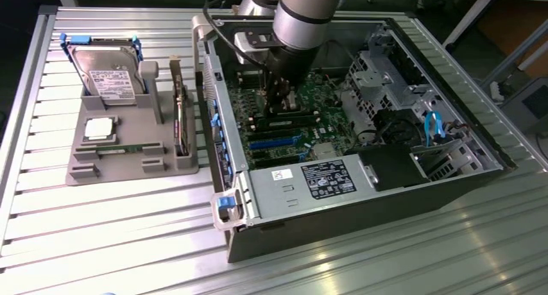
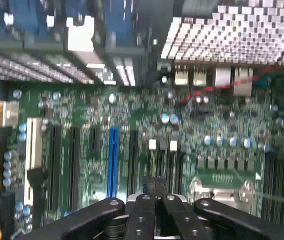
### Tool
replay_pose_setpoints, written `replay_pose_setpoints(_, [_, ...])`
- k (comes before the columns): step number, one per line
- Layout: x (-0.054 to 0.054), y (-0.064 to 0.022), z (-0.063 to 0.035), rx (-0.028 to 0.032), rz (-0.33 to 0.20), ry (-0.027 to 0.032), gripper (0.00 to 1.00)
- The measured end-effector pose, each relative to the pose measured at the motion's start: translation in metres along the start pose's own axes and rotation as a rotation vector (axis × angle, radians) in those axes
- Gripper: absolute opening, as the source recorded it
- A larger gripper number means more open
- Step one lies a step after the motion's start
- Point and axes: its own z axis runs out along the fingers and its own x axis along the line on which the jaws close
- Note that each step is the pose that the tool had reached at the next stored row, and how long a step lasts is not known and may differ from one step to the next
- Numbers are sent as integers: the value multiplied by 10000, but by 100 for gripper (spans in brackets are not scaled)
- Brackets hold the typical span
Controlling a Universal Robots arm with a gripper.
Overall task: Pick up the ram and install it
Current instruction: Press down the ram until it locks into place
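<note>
The ram [image 1: 120,149], a thin green stick, lies flat in a slot of the grey holder [image 1: 128,172] on the exterior view's left, outside the computer case. My gripper [image 1: 279,111] is far from it, down inside the open case just above the motherboard [image 1: 312,131]. In the wrist view its black fingers [image 2: 142,212] sit pressed together, so the gripper [image 2: 154,196] is shut with nothing visibly held. Below them lie the green board, its dark slots and one blue slot [image 2: 113,160].
The holder also carries a hard drive [image 1: 107,74], a square silver processor chip [image 1: 100,128] and an upright expansion card [image 1: 178,115]. The case walls [image 1: 224,179], drive cage [image 1: 376,70], cables and a perforated metal vent [image 2: 231,30] crowd the gripper. Slatted metal table all around.
</note>
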Motion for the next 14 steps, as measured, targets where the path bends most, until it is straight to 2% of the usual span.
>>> replay_pose_setpoints(3, [0,-1,0,-1,1,2,9])
replay_pose_setpoints(4, [-2,48,5,1,0,0,9])
replay_pose_setpoints(7, [-5,100,18,0,0,2,9])
replay_pose_setpoints(14, [-5,101,65,0,0,0,9])
